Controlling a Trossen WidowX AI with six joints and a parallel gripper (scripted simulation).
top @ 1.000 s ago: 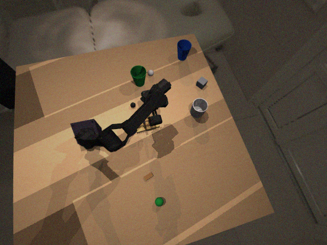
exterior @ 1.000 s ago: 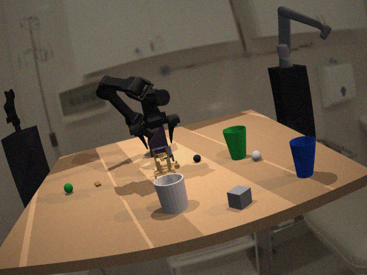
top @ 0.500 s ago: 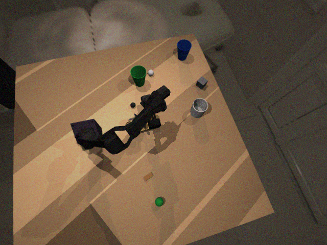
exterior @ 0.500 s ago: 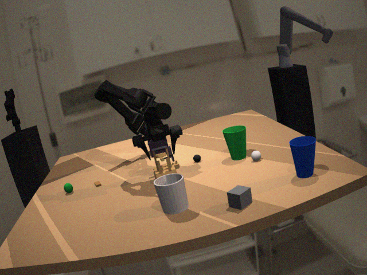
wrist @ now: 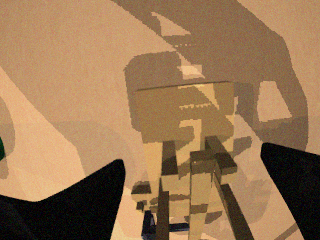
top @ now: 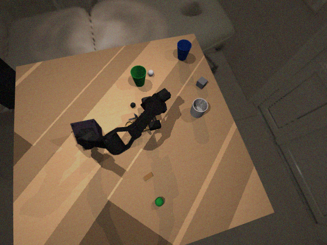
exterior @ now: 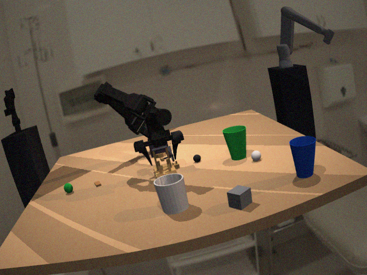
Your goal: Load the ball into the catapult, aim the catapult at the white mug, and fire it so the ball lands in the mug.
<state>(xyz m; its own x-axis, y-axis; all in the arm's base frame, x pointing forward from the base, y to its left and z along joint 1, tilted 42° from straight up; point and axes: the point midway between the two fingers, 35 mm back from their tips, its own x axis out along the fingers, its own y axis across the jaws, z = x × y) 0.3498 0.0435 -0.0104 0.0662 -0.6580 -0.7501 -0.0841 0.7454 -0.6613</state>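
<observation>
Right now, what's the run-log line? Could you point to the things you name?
gripper (exterior: 162, 161) (wrist: 196, 159): open, at catapult (exterior: 166, 167) (wrist: 180, 112) | white mug (top: 197, 109) (exterior: 172, 196): upright | black ball (top: 133, 104) (exterior: 196, 158): on table (top: 211, 184) (exterior: 103, 236) | ball in mug: none visible

Catapult (exterior: 164, 169) (wrist: 185, 117) behind mug (exterior: 171, 193).

From above the arm (top: 143, 120) hides most of the catapult (top: 128, 123); a green thing (wrist: 1, 149) is cut off at the wrist view's left edge.

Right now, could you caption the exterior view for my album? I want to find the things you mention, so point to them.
Open gripper (exterior: 162, 162) poised over a wooden catapult (exterior: 166, 170), behind a white mug (exterior: 173, 196), with a gray cube (exterior: 239, 197) nearby.
</observation>
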